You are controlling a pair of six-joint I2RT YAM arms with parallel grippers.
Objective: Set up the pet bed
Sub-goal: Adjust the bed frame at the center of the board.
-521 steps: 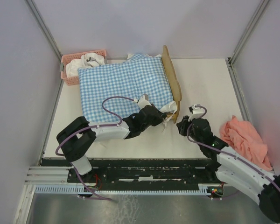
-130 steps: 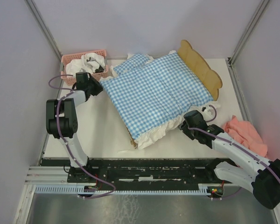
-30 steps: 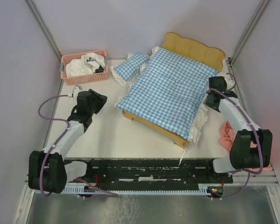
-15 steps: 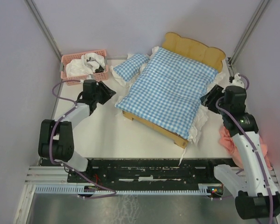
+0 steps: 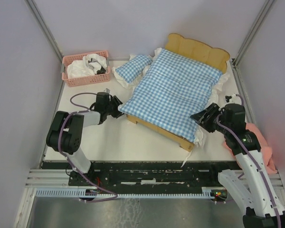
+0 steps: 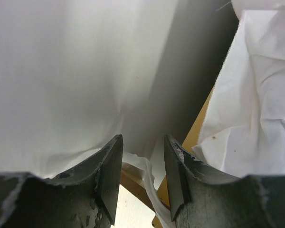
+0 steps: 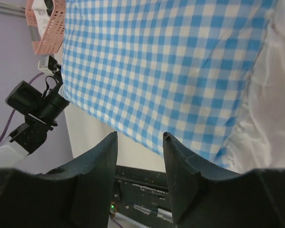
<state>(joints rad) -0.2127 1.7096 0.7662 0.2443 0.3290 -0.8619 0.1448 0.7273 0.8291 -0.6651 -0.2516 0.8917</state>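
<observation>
Pet bed [image 5: 197,48] stands near the table's [image 5: 109,137] far edge. The wrist views show the jaws, both half open: left gripper [image 6: 142,138] at a white frill [image 6: 151,187], right gripper [image 7: 140,137] empty.

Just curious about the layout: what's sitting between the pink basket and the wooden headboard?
A small blue-white gingham pillow with a white frill lies between the pink basket and the headboard of the pet bed; the top view shows it.

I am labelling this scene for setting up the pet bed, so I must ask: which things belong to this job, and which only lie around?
Belongs to the job:
- pet bed
- gingham quilt on it
- gingham pillow beside it, probably

Only lying around:
- pink basket with white cloths
- peach cloth at the table's right edge
</observation>
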